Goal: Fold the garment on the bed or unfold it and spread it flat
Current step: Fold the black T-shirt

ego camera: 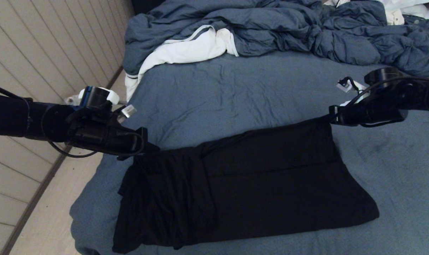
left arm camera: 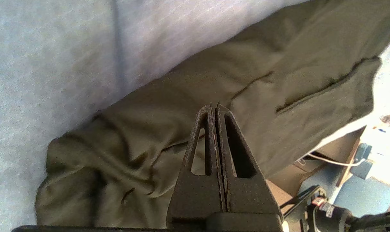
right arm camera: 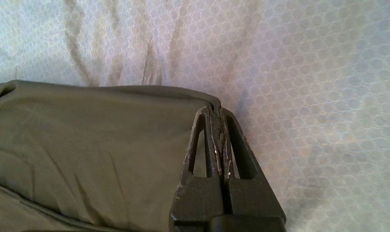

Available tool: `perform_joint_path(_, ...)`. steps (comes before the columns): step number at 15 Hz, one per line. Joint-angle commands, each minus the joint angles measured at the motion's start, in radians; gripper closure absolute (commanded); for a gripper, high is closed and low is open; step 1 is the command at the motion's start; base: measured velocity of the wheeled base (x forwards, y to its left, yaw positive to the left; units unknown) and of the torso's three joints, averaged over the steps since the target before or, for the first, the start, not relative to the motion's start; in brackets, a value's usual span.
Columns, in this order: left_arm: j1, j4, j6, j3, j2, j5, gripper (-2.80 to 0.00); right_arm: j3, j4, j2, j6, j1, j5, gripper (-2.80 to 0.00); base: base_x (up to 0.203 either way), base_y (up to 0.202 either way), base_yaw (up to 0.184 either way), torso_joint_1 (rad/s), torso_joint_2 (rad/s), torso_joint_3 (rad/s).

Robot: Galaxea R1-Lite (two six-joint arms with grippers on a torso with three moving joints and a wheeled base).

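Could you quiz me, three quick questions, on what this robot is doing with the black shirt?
1. True or false: the right gripper is shut on a corner of the shirt.
2. Which lies at the far end of the bed? A) a red pillow B) a rumpled duvet with a white cloth C) a laptop
3. Fill in: the left gripper is ____, with no cloth between its fingers.

Key: 1 true; 2 B; 3 shut.
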Motion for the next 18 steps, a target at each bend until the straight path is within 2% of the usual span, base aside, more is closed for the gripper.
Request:
perform_joint_path(1, -0.021, 0.0, -0.014, 0.006, -0.014, 0.003, -2.8, 0.002, 0.001, 0.001, -0.001, 0.005, 0.004, 0.0, 0.0, 0.0, 0.0, 0.0, 0.0, 0.0)
perform_joint_path(3, -0.026, -0.003, -0.017, 0.008, -0.027, 0.033, -2.8, 0.002, 0.001, 0.005, -0.001, 0.007, 0.004, 0.0, 0.0, 0.0, 0.0, 0.0, 0.0, 0.0)
perform_joint_path(7, -0.027, -0.012, -0.011, 0.042, -0.036, 0.046, -2.8, 0.003, 0.002, 0.006, -0.001, 0.01, 0.004, 0.0, 0.0, 0.0, 0.0, 0.0, 0.0, 0.0)
perform_joint_path(11, -0.027, -0.098, -0.011, 0.101, -0.031, 0.085, -2.8, 0.006, 0.001, 0.004, -0.003, 0.011, 0.005, 0.0, 0.0, 0.0, 0.0, 0.0, 0.0, 0.0)
perform_joint_path(18, -0.05, -0.118, -0.008, 0.124, -0.029, 0.093, -2.8, 0.006, 0.001, 0.004, -0.003, 0.01, 0.007, 0.0, 0.0, 0.0, 0.0, 0.0, 0.0, 0.0)
